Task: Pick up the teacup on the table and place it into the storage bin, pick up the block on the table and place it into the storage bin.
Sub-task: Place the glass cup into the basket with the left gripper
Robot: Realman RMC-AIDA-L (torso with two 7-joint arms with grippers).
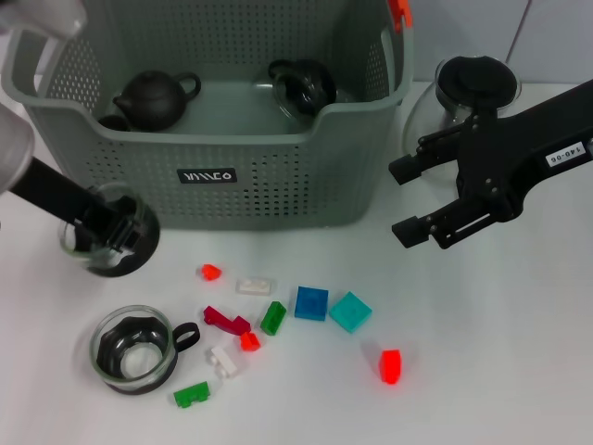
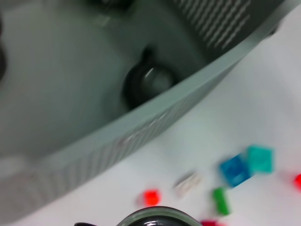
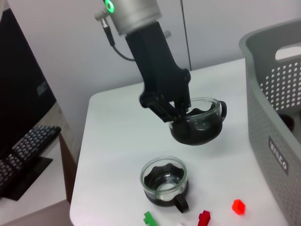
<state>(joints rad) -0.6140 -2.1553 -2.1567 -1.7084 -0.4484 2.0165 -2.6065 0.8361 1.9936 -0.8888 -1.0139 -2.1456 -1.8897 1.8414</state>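
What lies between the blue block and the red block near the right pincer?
In the head view, the teal block lies between the blue block and the red block, close to the blue one.

Small black label (image 1: 207,175) on front wall of grey perforated plastic storage bin (image 1: 278,176): white lettering, reads mirrored/upside down, not legible. Same label seen in right wrist view, roughly "VIIUCO", uncertain. White sticker (image 1: 566,153) on black right arm (image 1: 537,139): "140-06", inverted.

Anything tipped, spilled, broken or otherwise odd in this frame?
Nothing stands out. The left hand holds a glass teacup clear of the table beside the storage bin; the second teacup stands upright and the blocks lie loose.
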